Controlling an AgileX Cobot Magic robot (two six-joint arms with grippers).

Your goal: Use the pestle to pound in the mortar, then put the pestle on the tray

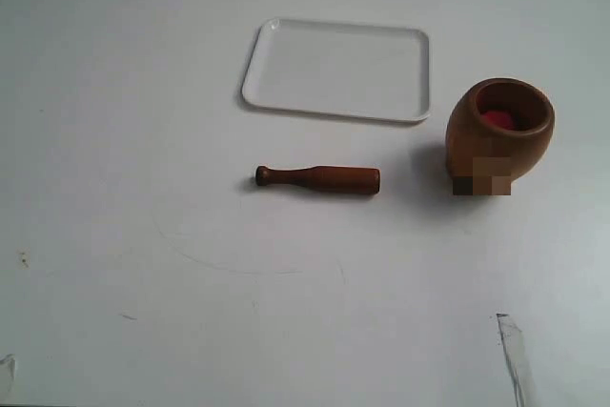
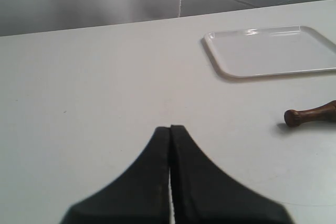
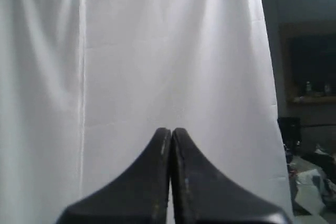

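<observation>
- Progress: 0 of 2 steps done. Pestle (image 1: 317,178) lies flat on the table (image 1: 124,159), ungripped, knob end pointing away from the mortar (image 1: 499,135). Nothing on the tray (image 1: 335,71).
- Mortar stands upright, right of the pestle, near the tray's near right corner, with something red (image 1: 497,120) inside.
- My left gripper (image 2: 170,128): fingers pressed together, holding nothing. Right gripper (image 3: 171,129): same, closed and empty.
- Left to do: grab pestle, pound, set it on tray.
- Exterior view: full layout, grippers not clearly in it.
- Left wrist view: tray and the pestle's knob end, no mortar.
- Right wrist view: a white curtain (image 3: 157,51) with a shelf and clutter beyond it, 0 task items.
</observation>
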